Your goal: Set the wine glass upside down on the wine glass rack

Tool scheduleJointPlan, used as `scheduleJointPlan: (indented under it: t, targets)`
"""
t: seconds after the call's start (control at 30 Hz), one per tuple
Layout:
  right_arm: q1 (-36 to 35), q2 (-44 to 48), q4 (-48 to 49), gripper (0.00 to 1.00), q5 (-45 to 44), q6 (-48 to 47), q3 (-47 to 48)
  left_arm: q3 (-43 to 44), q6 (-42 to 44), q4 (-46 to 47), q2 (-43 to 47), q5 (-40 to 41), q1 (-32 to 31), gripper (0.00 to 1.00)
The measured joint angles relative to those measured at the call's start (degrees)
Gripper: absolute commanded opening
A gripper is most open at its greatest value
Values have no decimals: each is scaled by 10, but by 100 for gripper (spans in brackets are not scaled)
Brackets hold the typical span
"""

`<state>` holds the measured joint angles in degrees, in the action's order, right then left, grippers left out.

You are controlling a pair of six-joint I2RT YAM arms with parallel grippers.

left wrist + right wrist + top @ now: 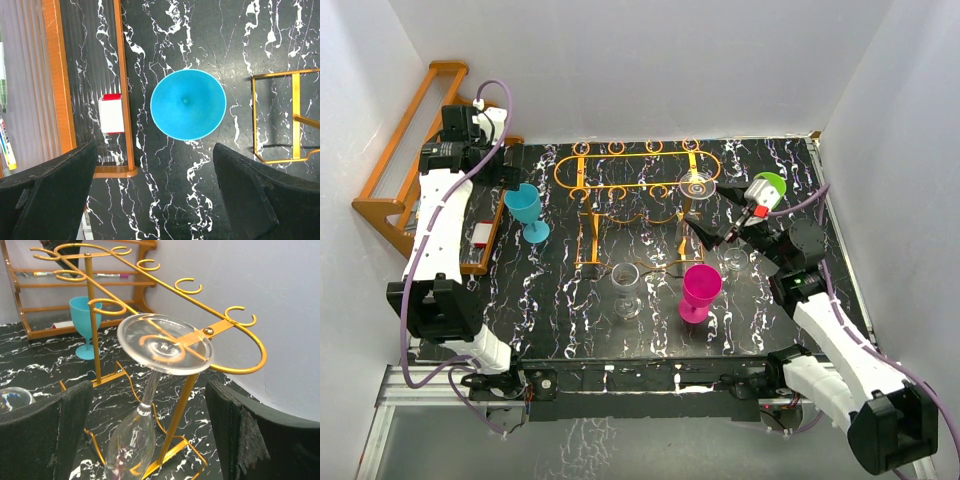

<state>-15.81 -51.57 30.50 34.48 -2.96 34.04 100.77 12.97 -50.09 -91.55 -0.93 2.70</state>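
Two tools are noted, both spread wide and gripping nothing: the right tool flanks the wine glass without touching it, and the left tool hangs above a blue goblet standing upright on the black marbled surface. The wine glass hangs upside down on the wine glass rack, its foot resting across the rails at the right-hand end, stem passing down through the slot and bowl hanging below at a slight tilt.
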Motion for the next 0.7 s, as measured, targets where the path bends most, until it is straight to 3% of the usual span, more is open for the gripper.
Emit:
scheduleJointPlan:
  t: [0.17, 0.43, 0.7]
  targets:
    - [0, 55, -110, 98, -3, -35, 11, 21, 0, -18, 0, 1, 0, 97]
    - [0, 116, -350, 98, -18, -118, 108, 21, -9, -8, 19, 27, 0, 97]
    - [-12, 47, -537, 98, -169, -60, 268, 17, -43, 37, 74, 43, 0, 97]
